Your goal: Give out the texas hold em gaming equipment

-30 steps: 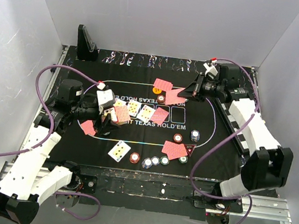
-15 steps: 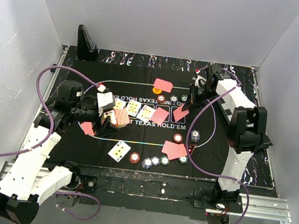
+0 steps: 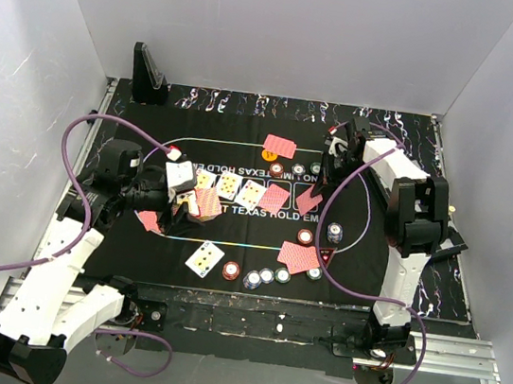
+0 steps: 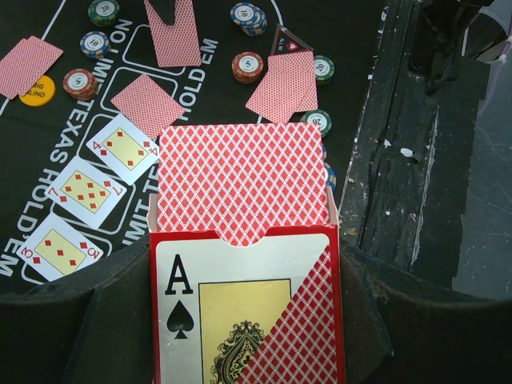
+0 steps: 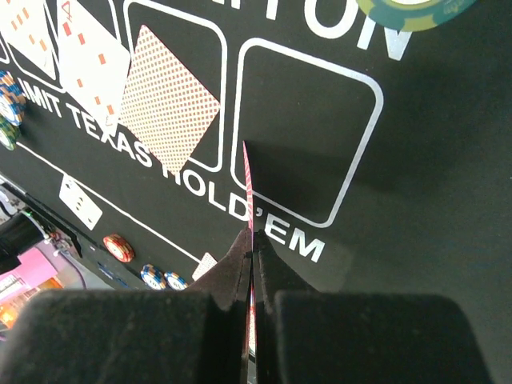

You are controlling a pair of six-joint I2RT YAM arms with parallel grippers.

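Right gripper (image 5: 250, 240) pinches single red-backed card (image 5: 249, 184) edge-down over vacant fifth outline (image 5: 352, 64) on mat (image 5: 448, 200), right of face-down fourth card (image 5: 164, 108); likely completing board row. Left gripper (image 4: 244, 336) clamps deck box (image 4: 240, 280) at mat's left, cards (image 4: 240, 180) protruding for easy drawing.

Face-up cards (image 3: 229, 185) on mat (image 3: 241, 230) centre; chip row (image 3: 267, 275) before them.

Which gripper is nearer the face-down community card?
Right. The right gripper holds a card over the outlined box beside the face-down card; the left gripper, holding the deck, is beyond the face-up cards.
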